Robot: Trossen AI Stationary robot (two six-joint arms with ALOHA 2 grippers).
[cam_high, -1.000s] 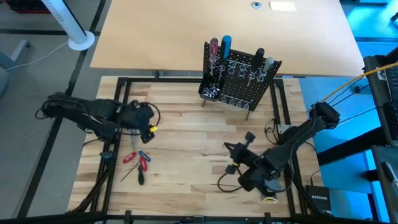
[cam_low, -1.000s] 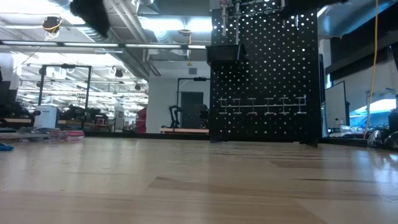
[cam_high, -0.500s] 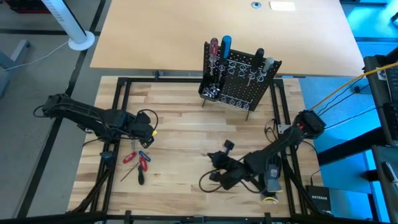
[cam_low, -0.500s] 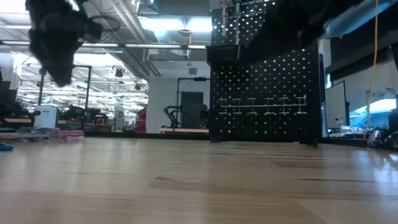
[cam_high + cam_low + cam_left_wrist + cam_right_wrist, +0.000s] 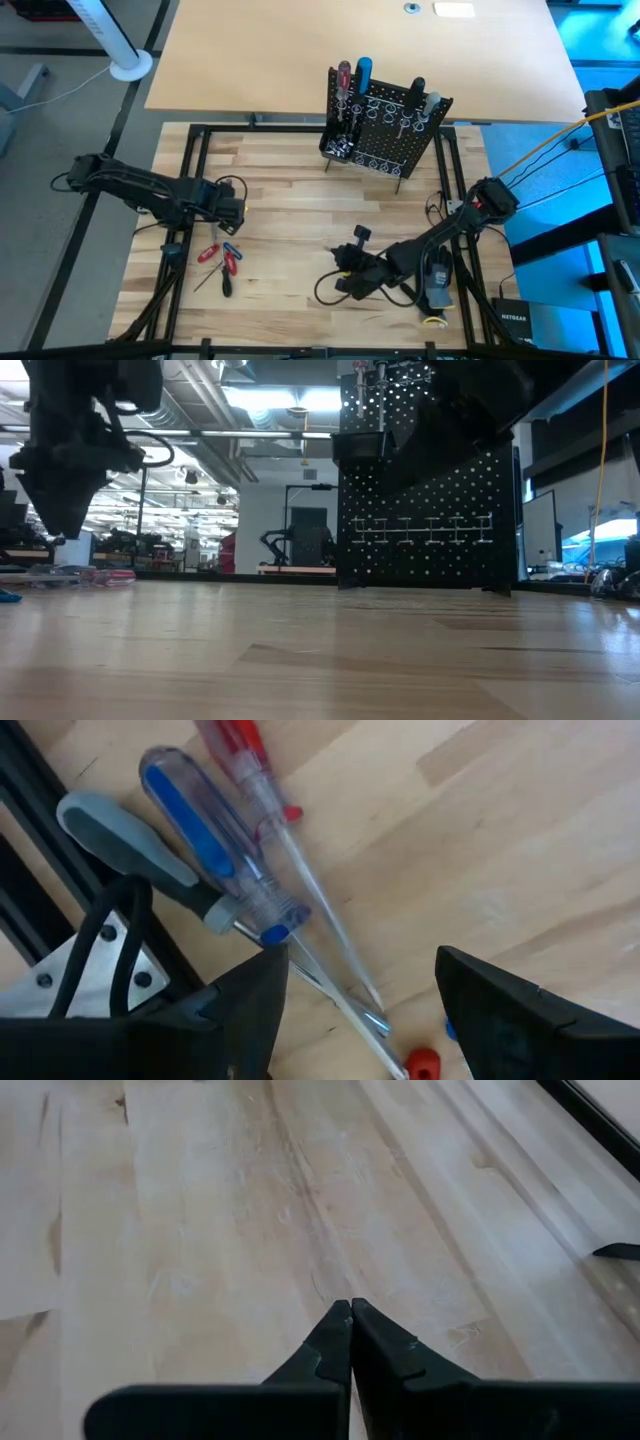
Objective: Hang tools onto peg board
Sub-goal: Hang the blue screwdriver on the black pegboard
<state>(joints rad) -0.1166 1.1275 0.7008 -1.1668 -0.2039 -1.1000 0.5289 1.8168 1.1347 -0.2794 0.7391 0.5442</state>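
Step in hand: pickup approach. Left end effector (image 5: 355, 1010) hangs open above loose screwdrivers on the table (image 5: 300, 215) at its left side: a blue-handled one (image 5: 205, 845), a red-handled one (image 5: 245, 760), a grey-handled one (image 5: 125, 835), lying crossed. Next move calls for lowering onto a single handle without catching its neighbours. Right end effector (image 5: 350, 1342) is closed and empty, low over bare wood. Peg board (image 5: 385, 125) stands at the table's far edge, well apart; several tools sit upright in its rings, and small silver bits (image 5: 340, 148) lie in its bottom tray.

Overhead; table-level (wrists close-up)
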